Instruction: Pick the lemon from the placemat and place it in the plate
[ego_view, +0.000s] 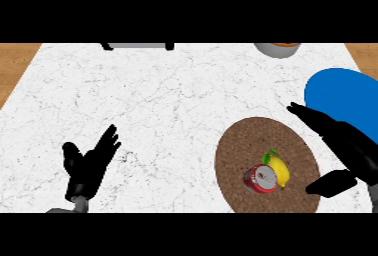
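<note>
A yellow lemon (278, 169) with a green leaf lies on the round brown placemat (258, 137) at the lower right. A red can (260, 179) leans against the lemon's left side. The blue plate (343, 95) sits at the right edge, just beyond the placemat. My right hand (341, 142) hovers over the placemat's right rim, fingers straight and pointing up-left, thumb (331, 183) spread out below; it is open and holds nothing. The lemon lies left of the palm, apart from it. At the lower left my left hand (88, 165) rests open with fingers up.
The white marble counter (162, 100) fills the view, with wood floor at both upper corners. A grey bowl (278, 49) stands at the far edge, right of centre. A dark-legged grey object (138, 46) shows at the far edge, left of centre.
</note>
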